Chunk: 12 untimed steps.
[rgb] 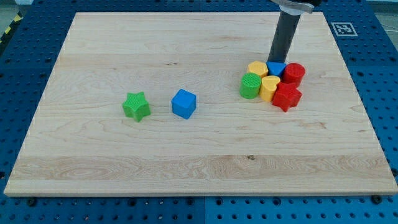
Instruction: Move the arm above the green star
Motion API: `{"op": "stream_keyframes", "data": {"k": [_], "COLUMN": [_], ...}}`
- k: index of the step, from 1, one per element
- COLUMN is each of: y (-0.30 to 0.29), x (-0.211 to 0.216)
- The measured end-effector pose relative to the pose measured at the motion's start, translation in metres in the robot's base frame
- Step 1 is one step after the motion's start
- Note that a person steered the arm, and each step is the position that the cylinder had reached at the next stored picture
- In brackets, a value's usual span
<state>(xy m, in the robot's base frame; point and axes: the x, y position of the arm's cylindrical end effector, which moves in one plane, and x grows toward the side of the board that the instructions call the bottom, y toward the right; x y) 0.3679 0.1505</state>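
Observation:
The green star lies on the wooden board at the view's left of centre. A blue cube sits just to its right. My tip is at the lower end of the dark rod, far to the view's right of the star, touching the top side of a cluster of blocks, right behind a blue block.
The cluster at the view's right holds a yellow block, a green cylinder, a yellow heart, a red cylinder and a red star. The wooden board lies on a blue perforated table.

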Motion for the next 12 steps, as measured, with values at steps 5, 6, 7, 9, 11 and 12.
{"op": "stream_keyframes", "data": {"k": [5, 6, 7, 9, 11, 12], "y": [-0.052, -0.078, -0.101, -0.138, -0.139, -0.139], "x": [-0.056, -0.056, -0.056, -0.054, -0.002, 0.018]}}
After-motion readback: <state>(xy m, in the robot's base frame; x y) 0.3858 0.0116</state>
